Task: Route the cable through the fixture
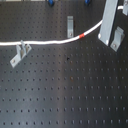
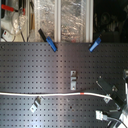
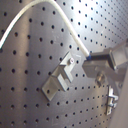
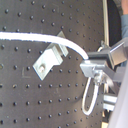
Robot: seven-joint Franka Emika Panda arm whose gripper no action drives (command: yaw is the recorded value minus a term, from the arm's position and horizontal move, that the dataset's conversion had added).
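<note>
Fingers [image 4: 89, 67] clamped on white cable [image 1: 45, 42] beside bracket [image 4: 49, 57], bare perforated board [image 1: 65, 95] all around.

No text, label or number can be read anywhere

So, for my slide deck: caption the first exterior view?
Gripper holds white cable beside three metal brackets on the perforated board.

All four pictures are soft and low in detail. In both exterior views the dark perforated desk [image 1: 60, 85] takes uneven light with some sheen. The white cable [image 1: 50, 42] glows almost overexposed. Both wrist views blur toward the end effector [image 4: 92, 70], and the brackets' edges smear.
</note>
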